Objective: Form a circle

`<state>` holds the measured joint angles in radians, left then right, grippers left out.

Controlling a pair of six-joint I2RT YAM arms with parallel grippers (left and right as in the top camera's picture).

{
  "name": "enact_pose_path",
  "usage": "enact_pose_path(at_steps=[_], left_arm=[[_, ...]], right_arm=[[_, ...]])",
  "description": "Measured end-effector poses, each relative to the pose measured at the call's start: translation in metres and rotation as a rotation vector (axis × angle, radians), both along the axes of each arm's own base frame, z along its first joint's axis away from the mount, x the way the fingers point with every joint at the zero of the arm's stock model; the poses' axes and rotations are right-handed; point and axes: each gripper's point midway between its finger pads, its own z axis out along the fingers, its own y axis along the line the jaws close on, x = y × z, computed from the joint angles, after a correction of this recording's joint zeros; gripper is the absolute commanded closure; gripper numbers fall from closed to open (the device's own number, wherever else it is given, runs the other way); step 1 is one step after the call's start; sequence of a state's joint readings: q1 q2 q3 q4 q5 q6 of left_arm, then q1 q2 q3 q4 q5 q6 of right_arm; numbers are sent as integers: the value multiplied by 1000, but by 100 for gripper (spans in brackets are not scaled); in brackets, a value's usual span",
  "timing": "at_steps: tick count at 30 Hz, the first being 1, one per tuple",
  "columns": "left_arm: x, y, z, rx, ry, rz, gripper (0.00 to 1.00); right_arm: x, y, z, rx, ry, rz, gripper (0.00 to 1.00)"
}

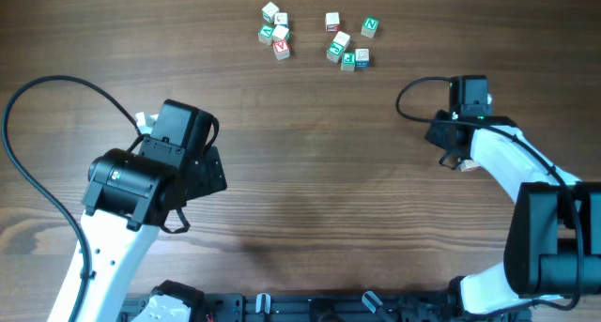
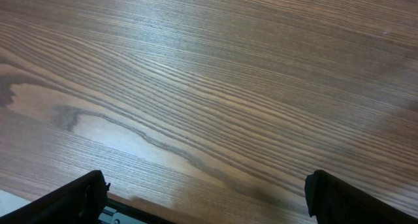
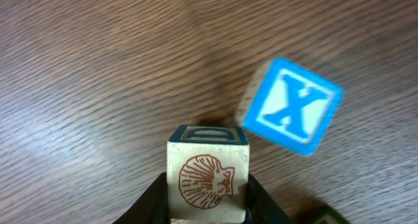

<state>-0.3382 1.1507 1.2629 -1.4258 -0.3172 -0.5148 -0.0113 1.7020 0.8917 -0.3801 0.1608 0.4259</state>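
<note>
1. Wood-grain bench (image 1: 310, 172) fills every view. Loose far cubes (image 1: 349, 40) lie in two bunches along its far edge, well apart from both arms.
2. The circle (image 3: 281, 116) sits at the right side of the bench, under the right gripper (image 3: 208, 185). Three of its pieces show in the right wrist view: a blue X cube (image 3: 292, 106), a pale shell cube (image 3: 208, 175) with a red mark, and a green-edged cube at the bottom edge.
3. The right gripper is clamped on the shell cube, with a finger on each side face.
4. The blue X cube lies just beyond the held cube and to its right, turned corner-on. Whether they touch cannot be told.
5. The left gripper (image 2: 206, 188) stands wide over bare wood, well apart from the circle, so the right arm looks the one to work with.
</note>
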Motion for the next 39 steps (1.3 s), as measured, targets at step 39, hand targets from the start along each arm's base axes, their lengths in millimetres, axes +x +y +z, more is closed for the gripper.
enact_pose_path(at_steps=[39], left_arm=[[0, 0, 0, 0, 0, 0, 0]], right_arm=[[11, 3, 4, 53, -54, -20, 77]])
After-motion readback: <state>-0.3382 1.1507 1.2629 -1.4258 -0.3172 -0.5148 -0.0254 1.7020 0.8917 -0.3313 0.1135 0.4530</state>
